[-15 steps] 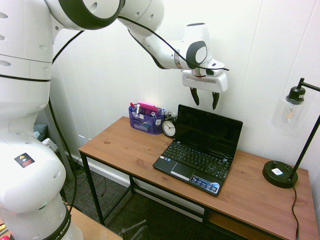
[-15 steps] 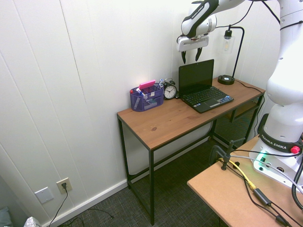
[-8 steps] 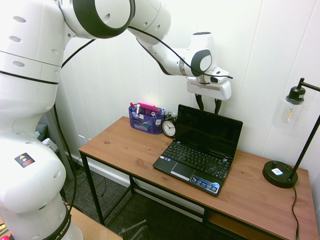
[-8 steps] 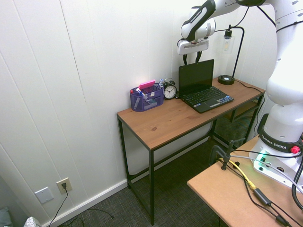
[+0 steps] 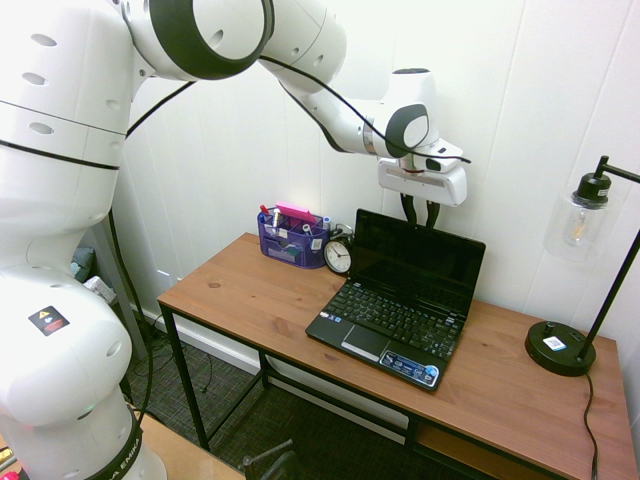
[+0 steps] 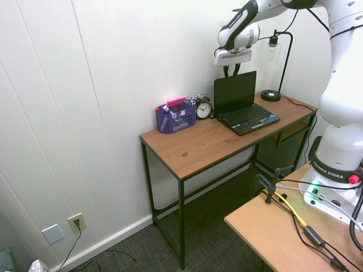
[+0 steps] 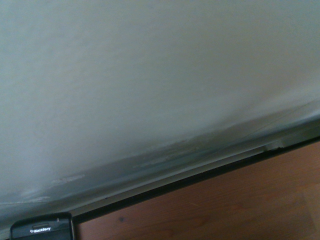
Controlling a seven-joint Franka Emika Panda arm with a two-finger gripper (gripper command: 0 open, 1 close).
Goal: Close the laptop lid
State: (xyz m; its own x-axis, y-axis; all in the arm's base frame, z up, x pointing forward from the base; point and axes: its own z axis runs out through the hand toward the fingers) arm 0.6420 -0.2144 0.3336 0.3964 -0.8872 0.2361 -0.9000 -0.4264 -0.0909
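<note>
The laptop lid (image 5: pixel 418 256) stands open and nearly upright at the back of the wooden desk (image 5: pixel 270 295), close to the white wall (image 5: pixel 560 120), with the keyboard (image 5: pixel 392 316) lying flat in front of it. The step in hand looks like the approach: the gripper (image 5: pixel 419 218) hangs just above the lid's top edge, pointing steeply down, and its two dark fingers stand close together with only a narrow gap, holding nothing. In the second exterior view the gripper (image 6: pixel 232 71) sits over the lid's top edge (image 6: pixel 235 76), a little toward its left corner, though neither view shows plainly whether the tips lie behind the edge or right over it. The next move probably calls for getting the fingers behind the top edge, on the wall side, and then pushing it forward and down toward the keyboard in an arc about the hinge (a straight downward press on an upright lid would only load the hinge). Compared with a second ago, the gripper has come down and shifted toward the wall, and its fingers, then spread wide, have drawn much nearer to one another. The lid, the clock (image 5: pixel 338 256) and the lamp (image 5: pixel 562 347) have not moved.
</note>
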